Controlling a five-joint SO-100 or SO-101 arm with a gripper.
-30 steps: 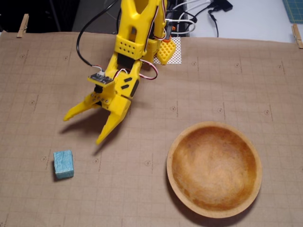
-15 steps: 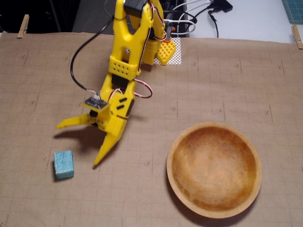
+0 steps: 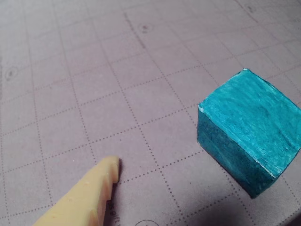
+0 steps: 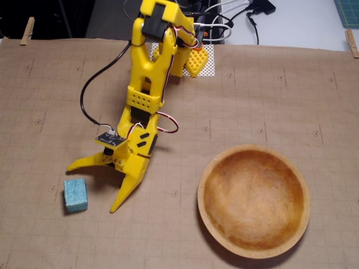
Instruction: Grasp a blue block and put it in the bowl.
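While gridded brown paper [image 4: 269, 89] covers the table, the pincer [image 4: 92, 188] gapes beside the blue block [image 4: 75, 195].

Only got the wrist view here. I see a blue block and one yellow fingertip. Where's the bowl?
Observer: The bowl sits on the paper mat, far to the right of the block in the fixed view, empty.
Operator: Jaws open?
Observer: Yes. The gripper is spread wide, one finger pointing left above the block, the other toward the bottom edge.
Operator: Block between them?
Observer: Not yet. It lies just left of the gap, untouched.
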